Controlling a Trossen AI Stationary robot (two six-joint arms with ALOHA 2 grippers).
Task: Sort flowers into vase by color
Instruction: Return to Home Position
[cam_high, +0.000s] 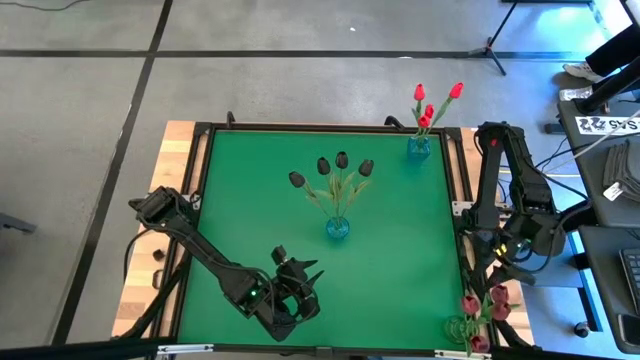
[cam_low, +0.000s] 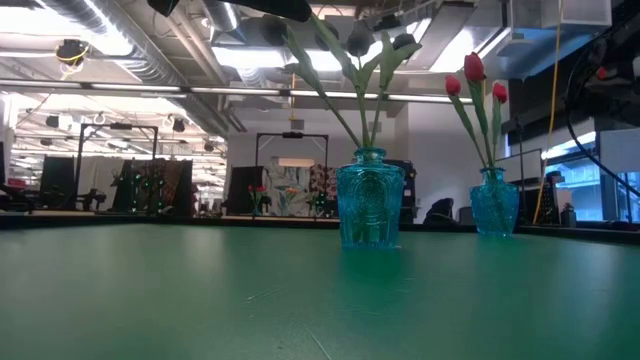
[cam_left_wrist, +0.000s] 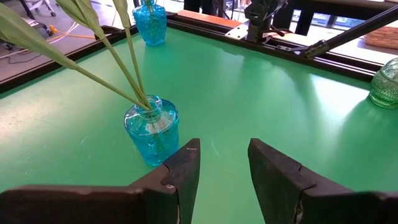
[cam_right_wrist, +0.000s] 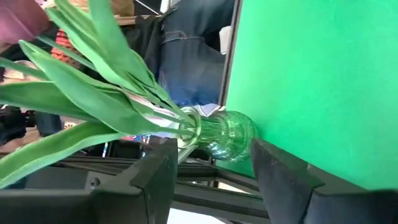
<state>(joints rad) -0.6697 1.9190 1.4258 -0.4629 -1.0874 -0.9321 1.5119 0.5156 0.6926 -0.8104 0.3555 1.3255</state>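
Note:
Three vases stand on the green table. A blue vase (cam_high: 337, 228) (cam_left_wrist: 152, 129) (cam_low: 370, 208) at mid-table holds several near-black tulips (cam_high: 332, 167). Another blue vase (cam_high: 419, 146) (cam_low: 495, 205) near the far right corner holds four red tulips (cam_high: 432, 103). A green glass vase (cam_high: 462, 328) (cam_right_wrist: 225, 134) at the near right corner holds pink-maroon tulips (cam_high: 488, 305). My left gripper (cam_high: 303, 275) (cam_left_wrist: 224, 168) hovers open near the near edge, facing the middle blue vase. My right gripper (cam_high: 492, 268) (cam_right_wrist: 211, 171) is open by the right edge, facing the green vase and apart from it.
A black raised rim (cam_high: 455, 215) frames the mat, with wooden boards (cam_high: 150, 270) outside it. The right arm's base (cam_left_wrist: 261, 15) stands past the right rim. Bare green surface (cam_high: 250, 200) lies left of the middle vase. Cables and equipment (cam_high: 610, 130) sit beyond the right side.

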